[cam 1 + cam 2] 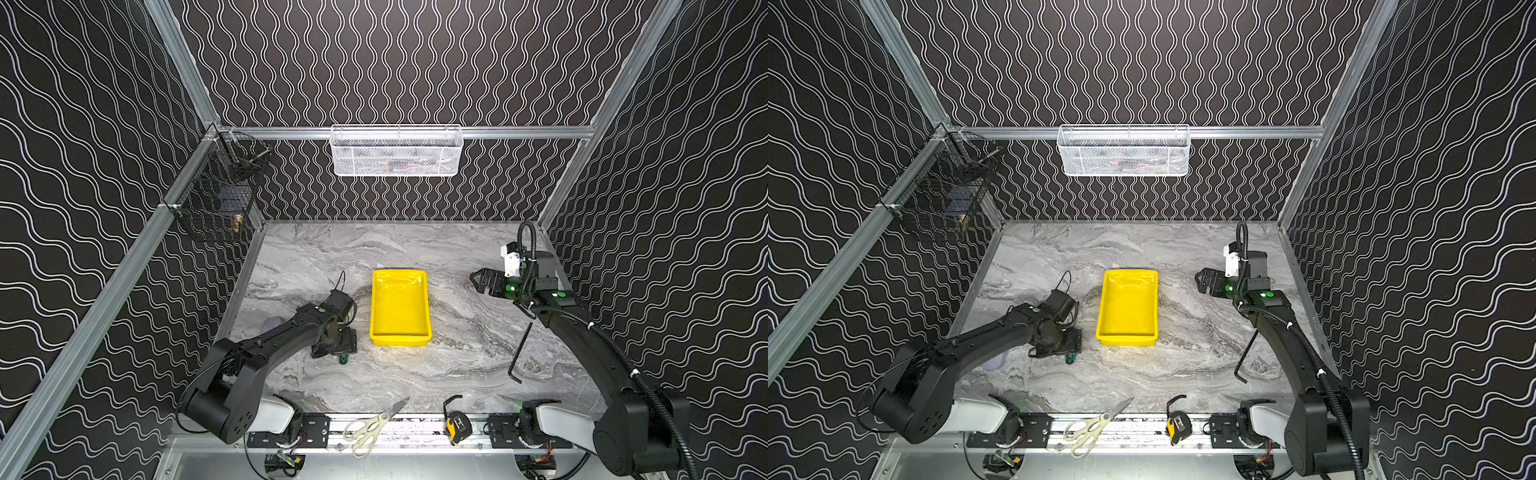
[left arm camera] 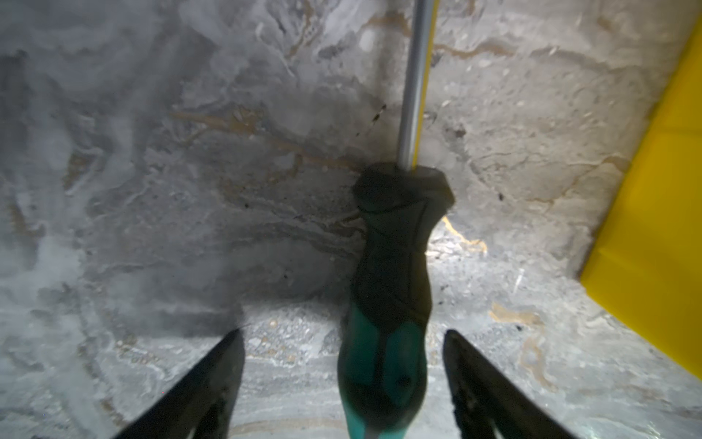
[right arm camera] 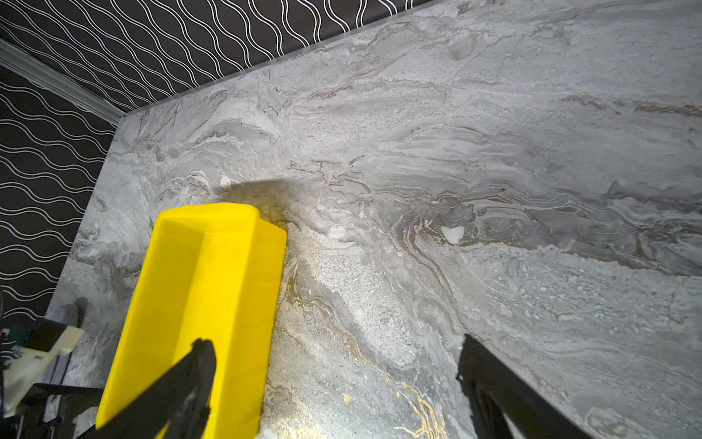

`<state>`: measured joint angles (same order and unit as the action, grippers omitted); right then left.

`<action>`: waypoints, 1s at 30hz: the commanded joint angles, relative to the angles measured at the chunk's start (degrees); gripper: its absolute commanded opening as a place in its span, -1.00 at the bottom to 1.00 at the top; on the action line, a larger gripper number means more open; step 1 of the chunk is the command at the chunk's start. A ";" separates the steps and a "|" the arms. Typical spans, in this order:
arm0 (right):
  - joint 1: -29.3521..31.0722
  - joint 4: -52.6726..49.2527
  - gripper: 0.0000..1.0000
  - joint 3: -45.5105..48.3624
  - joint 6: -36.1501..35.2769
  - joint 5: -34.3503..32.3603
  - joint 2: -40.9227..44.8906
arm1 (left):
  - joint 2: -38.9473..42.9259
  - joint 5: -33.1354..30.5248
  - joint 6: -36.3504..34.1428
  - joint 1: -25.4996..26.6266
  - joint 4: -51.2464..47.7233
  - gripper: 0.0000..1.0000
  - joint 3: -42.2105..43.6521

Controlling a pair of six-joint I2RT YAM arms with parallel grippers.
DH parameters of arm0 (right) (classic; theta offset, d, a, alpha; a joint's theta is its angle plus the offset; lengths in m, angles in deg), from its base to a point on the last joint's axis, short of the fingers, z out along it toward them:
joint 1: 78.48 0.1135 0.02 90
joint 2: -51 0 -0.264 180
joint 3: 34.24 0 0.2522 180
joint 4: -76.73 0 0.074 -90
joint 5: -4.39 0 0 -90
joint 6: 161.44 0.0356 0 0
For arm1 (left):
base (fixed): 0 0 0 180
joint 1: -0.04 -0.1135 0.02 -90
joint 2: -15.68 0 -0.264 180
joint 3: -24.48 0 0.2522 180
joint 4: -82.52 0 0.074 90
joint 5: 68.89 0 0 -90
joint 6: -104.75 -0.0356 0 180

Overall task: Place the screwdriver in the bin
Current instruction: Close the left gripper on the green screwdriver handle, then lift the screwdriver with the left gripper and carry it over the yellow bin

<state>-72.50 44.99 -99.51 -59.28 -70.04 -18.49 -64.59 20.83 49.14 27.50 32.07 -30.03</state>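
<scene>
Green plastic peeks out in both top views: the butt of the screwdriver (image 1: 343,358), lying on the grey marbled worktop (image 1: 415,374) left of centre, just off the lower left corner of the yellow bin (image 1: 400,273) and outside it. The left arm (image 1: 270,345) bends down over it, so its wrist hides the rest of the tool and the left jaws; from here I cannot tell how wide they stand. At the right of the frame the right jaws hover, pointed toward the bin, well apart from the screwdriver. A black hex key (image 1: 520,353) lies lower in the frame.

Left wrist view: the screwdriver (image 2: 391,304) lies flat between the two black fingers (image 2: 212,380) of the left jaws. They stand open, with bare worktop showing on each side of the handle and neither finger touching it. The silver-grey shaft runs to the top edge; the bin (image 2: 653,247) fills the right edge.

Right wrist view: the right jaws are wide open, with worktop and the bin's right side between them. The bin (image 3: 205,285) sits at lower left, partly behind one finger.
</scene>
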 commanded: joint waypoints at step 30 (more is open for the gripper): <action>0.09 2.16 0.99 -0.61 0.45 3.24 -1.35 | -5.26 -3.20 0.25 0.17 6.10 -0.47 0.06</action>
<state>-72.50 45.43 -99.77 -59.19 -67.63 -20.07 -69.20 15.26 49.03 27.70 36.18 -30.88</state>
